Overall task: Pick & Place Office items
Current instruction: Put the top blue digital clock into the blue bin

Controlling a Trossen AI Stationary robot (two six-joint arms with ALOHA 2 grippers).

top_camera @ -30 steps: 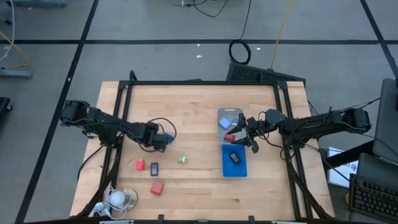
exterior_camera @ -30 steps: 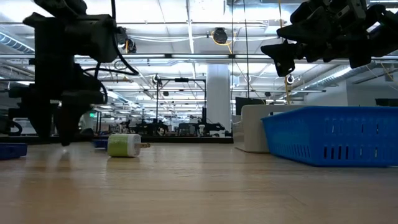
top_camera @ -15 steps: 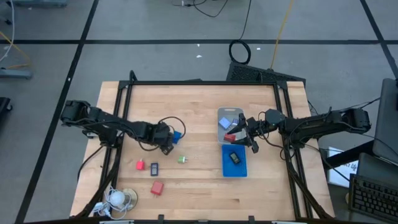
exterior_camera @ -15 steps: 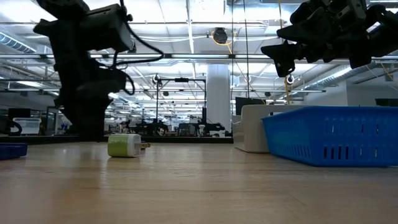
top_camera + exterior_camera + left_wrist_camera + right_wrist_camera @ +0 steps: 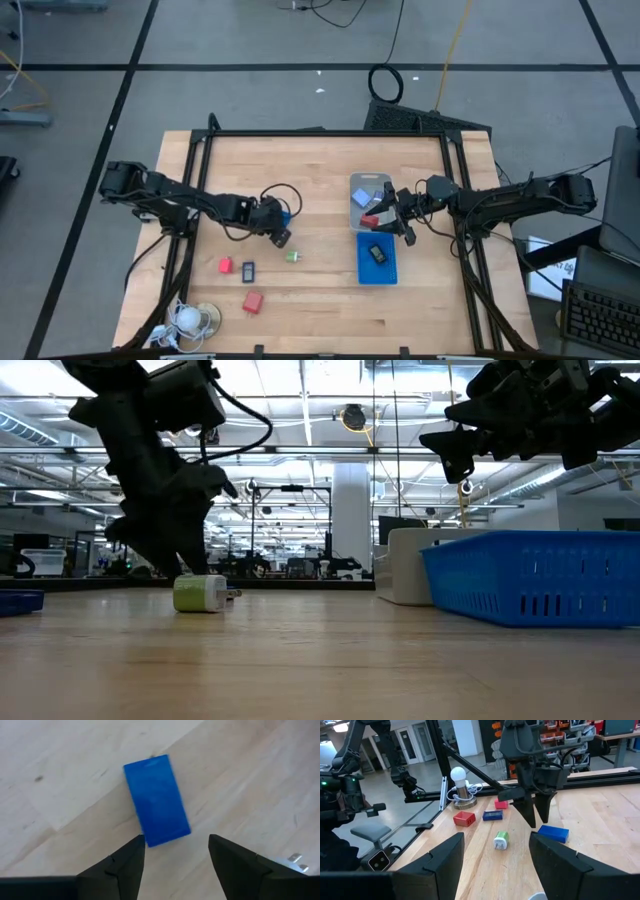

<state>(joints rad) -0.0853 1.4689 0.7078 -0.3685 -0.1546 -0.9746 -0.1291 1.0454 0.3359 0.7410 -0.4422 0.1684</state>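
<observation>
One blue block [image 5: 156,800] is seen lying flat on the table [image 5: 320,165], just beside the left gripper [image 5: 175,851], whose fingers are spread and clamped on nothing. Nearby, a green bit [image 5: 292,256] is parked. Over the grey tray [image 5: 377,272], the right gripper [image 5: 403,224] is held with fingers apart.

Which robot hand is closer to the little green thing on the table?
The left end effector. It hangs just up-left of the green bit in the high view. The right end effector hovers over the trays, far across the table.
</observation>
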